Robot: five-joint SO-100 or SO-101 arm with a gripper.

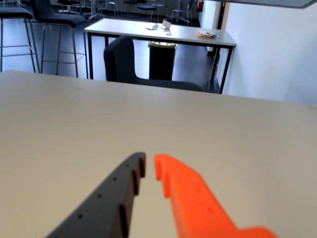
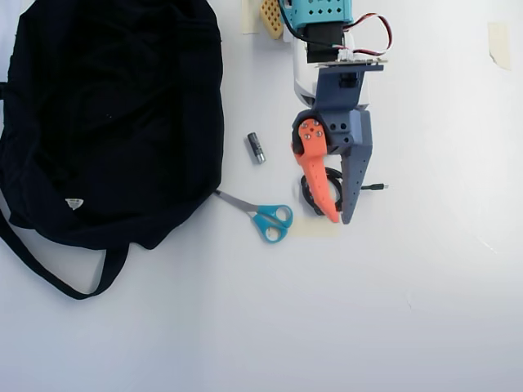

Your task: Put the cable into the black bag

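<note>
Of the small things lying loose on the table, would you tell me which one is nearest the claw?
The cable: its black coil lies directly beneath the claw in the overhead view, while the scissors and small grey cylinder lie clear to the left.

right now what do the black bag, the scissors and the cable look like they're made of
Black bag: soft matte fabric, judging by its floppy, creased shape and limp strap.
Scissors: shiny grey blades, probably metal, with glossy teal handles that look like plastic.
Cable: thin black cord, likely rubber or plastic coated; mostly hidden under the gripper, so I can't be sure.
</note>
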